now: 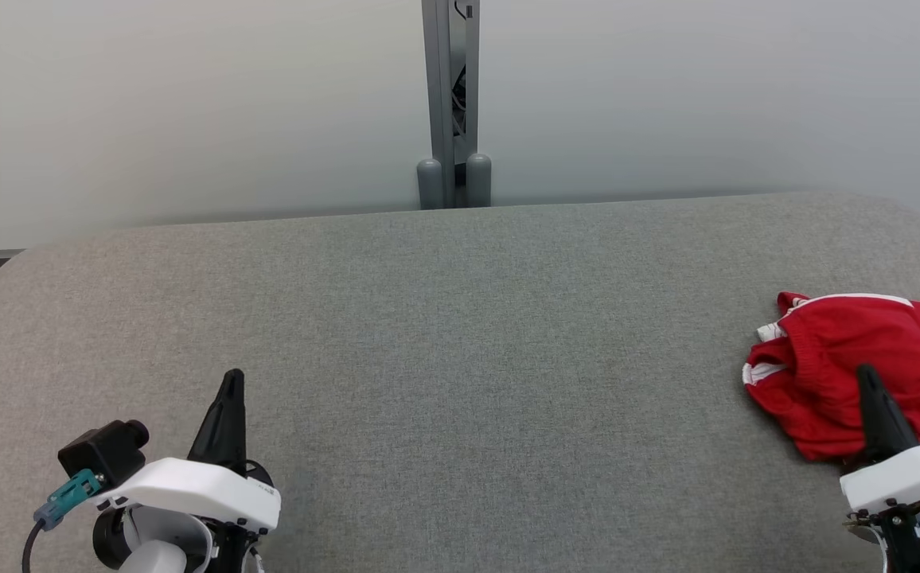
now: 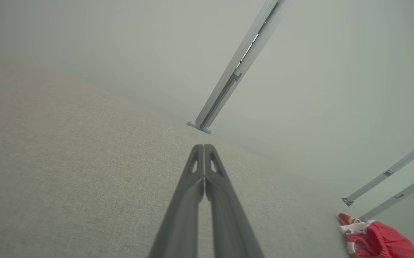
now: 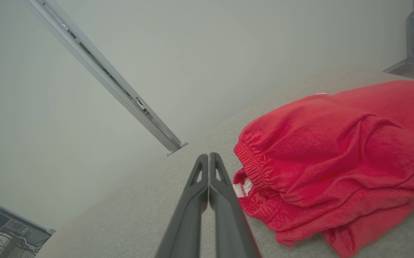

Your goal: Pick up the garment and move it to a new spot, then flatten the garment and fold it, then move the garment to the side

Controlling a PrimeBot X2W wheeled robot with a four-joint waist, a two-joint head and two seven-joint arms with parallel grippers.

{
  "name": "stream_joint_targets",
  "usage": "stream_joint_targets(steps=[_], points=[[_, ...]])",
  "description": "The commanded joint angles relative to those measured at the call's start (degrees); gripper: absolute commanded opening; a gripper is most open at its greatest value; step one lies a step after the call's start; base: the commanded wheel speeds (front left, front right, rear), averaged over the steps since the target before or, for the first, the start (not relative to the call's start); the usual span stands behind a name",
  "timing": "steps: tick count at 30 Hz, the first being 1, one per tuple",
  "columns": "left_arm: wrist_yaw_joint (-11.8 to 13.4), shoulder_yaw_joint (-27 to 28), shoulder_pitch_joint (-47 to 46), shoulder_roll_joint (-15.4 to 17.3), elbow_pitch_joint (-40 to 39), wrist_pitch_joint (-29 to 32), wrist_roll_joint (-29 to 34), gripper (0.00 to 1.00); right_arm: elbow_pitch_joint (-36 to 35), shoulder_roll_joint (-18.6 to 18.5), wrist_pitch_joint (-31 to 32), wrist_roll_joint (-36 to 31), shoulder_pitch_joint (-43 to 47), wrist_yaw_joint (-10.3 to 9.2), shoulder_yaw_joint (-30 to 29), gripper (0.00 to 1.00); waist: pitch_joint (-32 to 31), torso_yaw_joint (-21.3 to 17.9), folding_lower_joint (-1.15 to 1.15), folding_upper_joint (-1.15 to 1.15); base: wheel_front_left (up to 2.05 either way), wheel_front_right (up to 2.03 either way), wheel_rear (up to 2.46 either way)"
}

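The garment [image 1: 850,358] is a red piece with white trim and an elastic waistband, lying crumpled at the right edge of the grey fabric-covered table [image 1: 460,334]. My right gripper [image 1: 867,374] is shut and empty, its tip above the garment's near side in the head view. In the right wrist view the shut right gripper [image 3: 208,157] stands just left of the garment [image 3: 336,150], not gripping it. My left gripper [image 1: 232,377] is shut and empty at the lower left, far from the cloth. The left wrist view has the left gripper [image 2: 204,147] over bare table and the garment [image 2: 375,240] at the lower right.
A pale wall runs behind the table, with a grey metal post [image 1: 452,103] at its middle, standing at the table's back edge. The table's corners are rounded. Broad bare grey surface lies between the two grippers.
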Motion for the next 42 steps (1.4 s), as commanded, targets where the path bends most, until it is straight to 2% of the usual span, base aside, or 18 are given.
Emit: stream_joint_targets(steps=[1,15,42], points=[[-0.75,0.78,-2.56,-0.09,-0.03,0.11,-2.04,0.0,-0.16,-0.58,0.79,2.1,-2.27,0.0,-1.08,0.0,0.03,-0.02,0.0,0.0,0.0,0.0,0.0],[-3.52,1.93,-5.81,-2.21,3.1,0.86,-11.49,0.0,3.12,-1.03,4.19,12.03,-5.45,0.0,-4.07,0.0,0.34,-0.22,0.0,0.0,0.0,0.0,0.0],[-7.71,3.72,-10.8,-5.51,8.0,2.06,-25.86,0.0,8.28,-2.05,9.06,27.77,-10.09,0.0,-8.03,0.0,0.91,-0.58,0.0,0.0,0.0,0.0,0.0]])
